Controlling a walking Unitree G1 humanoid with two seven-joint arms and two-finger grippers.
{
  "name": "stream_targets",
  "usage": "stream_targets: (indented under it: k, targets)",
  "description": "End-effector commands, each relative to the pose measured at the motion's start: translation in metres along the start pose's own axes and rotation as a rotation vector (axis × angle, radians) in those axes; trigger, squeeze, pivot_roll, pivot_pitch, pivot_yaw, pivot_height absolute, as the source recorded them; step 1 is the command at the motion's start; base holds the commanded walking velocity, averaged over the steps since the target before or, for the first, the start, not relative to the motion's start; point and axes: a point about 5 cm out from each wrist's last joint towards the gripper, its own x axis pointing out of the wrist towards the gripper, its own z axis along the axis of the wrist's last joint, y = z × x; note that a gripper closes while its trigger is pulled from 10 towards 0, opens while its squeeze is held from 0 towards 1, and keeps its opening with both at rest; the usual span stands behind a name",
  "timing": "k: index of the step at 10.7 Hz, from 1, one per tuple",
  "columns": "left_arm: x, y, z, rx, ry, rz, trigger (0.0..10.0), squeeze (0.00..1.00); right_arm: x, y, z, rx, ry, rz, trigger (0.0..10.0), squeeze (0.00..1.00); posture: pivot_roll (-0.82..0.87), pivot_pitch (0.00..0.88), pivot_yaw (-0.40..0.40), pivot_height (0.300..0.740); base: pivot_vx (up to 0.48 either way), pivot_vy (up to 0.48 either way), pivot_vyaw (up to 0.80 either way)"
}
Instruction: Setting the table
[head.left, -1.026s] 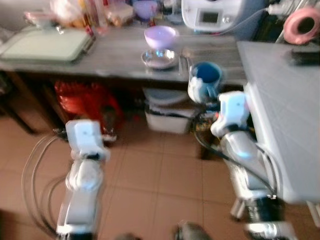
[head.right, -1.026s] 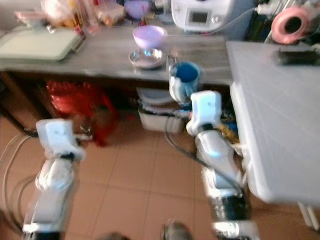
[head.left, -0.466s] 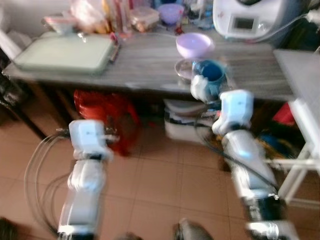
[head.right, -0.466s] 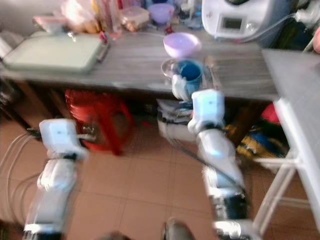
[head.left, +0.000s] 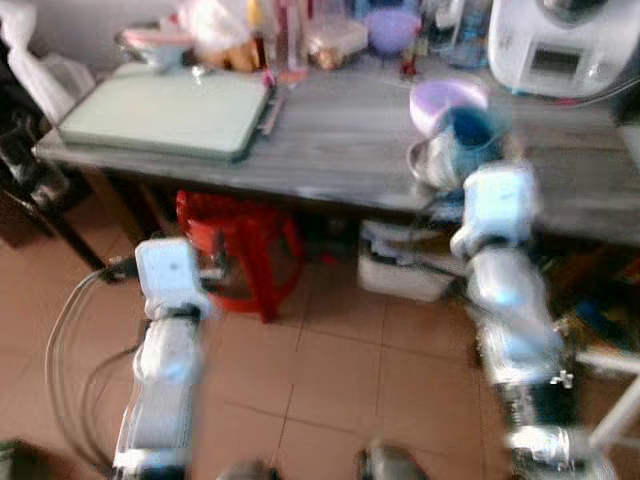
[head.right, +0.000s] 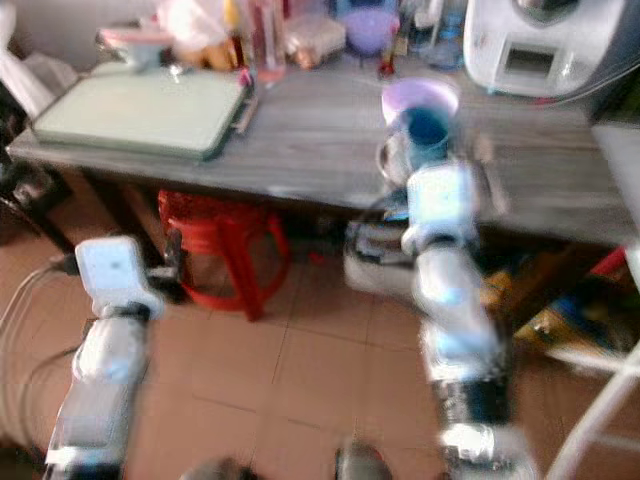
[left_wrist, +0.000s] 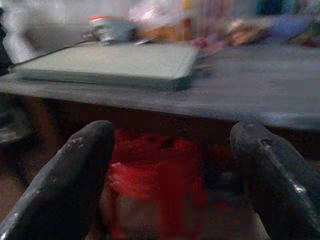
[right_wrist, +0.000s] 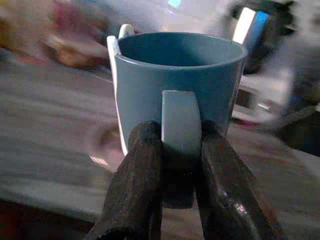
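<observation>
While blur persists, blue mug (right_wrist: 177, 95) is pinched by its handle in right gripper (right_wrist: 177, 165) at 1 o'clock | left gripper (left_wrist: 172, 185) spread, unladen | risk: mug swung loose, knocked on grey table (head.left: 340, 130).

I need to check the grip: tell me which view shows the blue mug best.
The right wrist view: the blue mug is close and sharp, the right gripper pinching its handle. Both eye views show it small and blurred above the table.
</observation>
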Motion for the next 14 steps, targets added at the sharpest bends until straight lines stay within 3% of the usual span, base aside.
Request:
stream_targets:
  k: [1, 7, 10, 14]
  targets:
    - [-0.003, 0.01, -0.001, 0.025, 0.002, 0.024, 10.0, 0.0, 0.001, 0.006, 0.008, 0.008, -0.032, 0.005, 10.0, 0.0, -0.04, 0.064, 0.021, 0.74, 0.0, 0.0, 0.0]
    - [-0.004, 0.009, 0.001, 0.019, -0.009, 0.008, 10.0, 0.0, 0.002, 0.011, 0.007, 0.049, -0.023, 0.008, 10.0, 0.0, -0.04, 0.063, 0.024, 0.74, 0.0, -0.358, -0.22]
    - [-0.005, 0.008, 0.0, 0.017, -0.008, 0.005, 10.0, 0.0, 0.002, 0.014, 0.01, 0.044, -0.036, 0.029, 10.0, 0.0, -0.04, 0.064, 0.021, 0.74, 0.279, -0.371, 0.0]
    - [-0.005, 0.013, -0.002, 0.016, 0.007, 0.039, 10.0, 0.0, 0.003, 0.015, 0.012, 0.043, -0.047, 0.039, 10.0, 0.0, -0.03, 0.068, 0.02, 0.74, 0.0, 0.0, 0.0]
